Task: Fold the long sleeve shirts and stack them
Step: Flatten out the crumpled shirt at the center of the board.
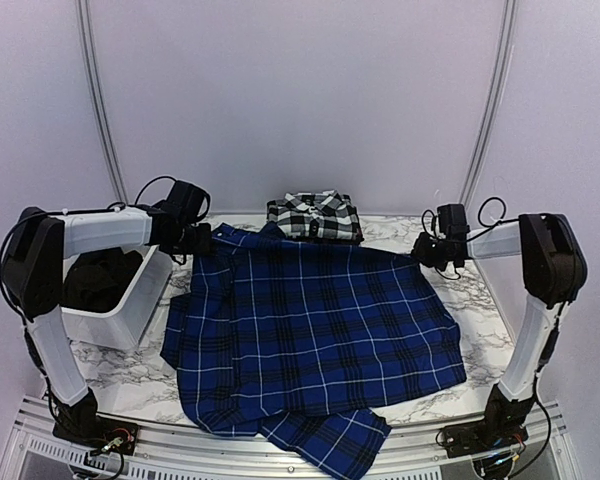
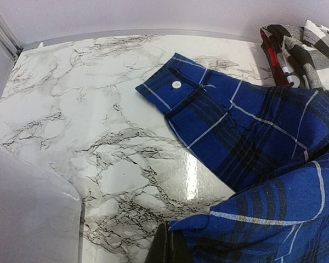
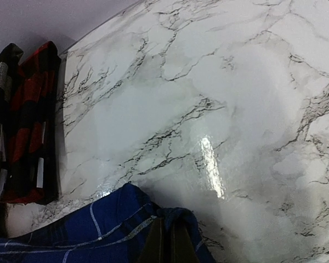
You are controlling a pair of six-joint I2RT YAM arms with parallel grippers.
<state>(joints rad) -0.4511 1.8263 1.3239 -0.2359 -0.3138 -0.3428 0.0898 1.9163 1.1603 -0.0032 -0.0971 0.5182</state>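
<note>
shirts: 1 blue (image 1: 310, 320), 1 black-and-white (image 1: 315, 215), 1 red-and-black (image 3: 33, 104) | left fingers (image 2: 162, 249), right fingers (image 3: 155, 246) pinching blue

Right gripper (image 3: 165, 229) pinching blue plaid shirt (image 3: 98, 236)
Closed jaws hold its edge over the marble tabletop (image 3: 219, 109); a red-and-black shirt (image 3: 30, 120) lies at the left.

So the spread shirt (image 1: 310, 330) takes up the middle of the counter (image 1: 130, 375), its sleeve (image 1: 330, 440) reaching past the near edge, with the left pincer (image 1: 202, 243) and right pincer (image 1: 420, 253) pinching its back corners. Right behind it a folded shirt (image 1: 315, 215) sits on a third shirt (image 3: 30, 109). The tub (image 1: 130, 310) is off to the left.
</note>
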